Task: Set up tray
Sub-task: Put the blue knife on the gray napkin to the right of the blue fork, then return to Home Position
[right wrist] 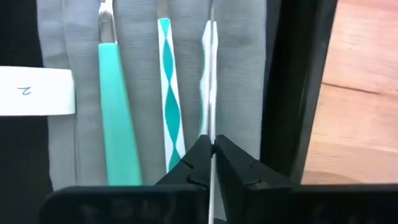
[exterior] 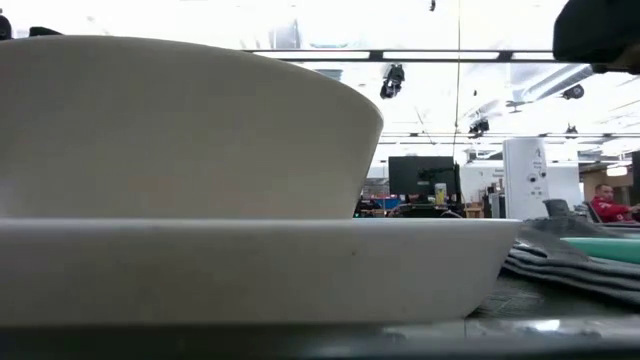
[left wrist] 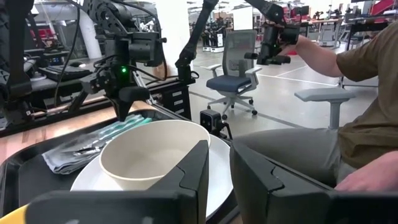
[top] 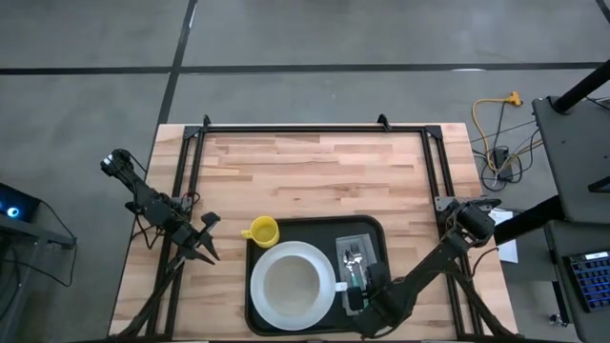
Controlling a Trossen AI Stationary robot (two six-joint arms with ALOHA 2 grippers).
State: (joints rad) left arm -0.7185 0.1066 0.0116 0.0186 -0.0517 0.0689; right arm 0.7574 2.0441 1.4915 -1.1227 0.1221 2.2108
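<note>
Black plastic tray (top: 266, 234), large, rounded corners, raised rim, sits at near edge of wood table (top: 315, 176), centre-right. Looks rigid and smooth, prob slippery; loaded w/ ceramics so heavier than it looks, contents could slide if tilted. Best hold prob the rim on a long side, kept level.

Near to far: right gripper (right wrist: 212, 151) is down over the tray's right part, fingers pinched narrow on a thin white utensil handle (right wrist: 210, 62), nearly closed on it. That piece lies on a grey cloth napkin (right wrist: 245, 74) next to a teal-white striped handle (right wrist: 169, 93) and a solid teal handle (right wrist: 115, 106); white tag (right wrist: 34, 91) beside them. Left of napkin: white plate (top: 269, 301) w/ white bowl (left wrist: 149, 149) on it, fragile. Yellow cup (top: 260, 231) at tray's far-left corner. Left gripper (top: 204, 244) waits off tray's left edge, fingers slightly apart, holding nothing. Far bg: person seated in left wrist view.
</note>
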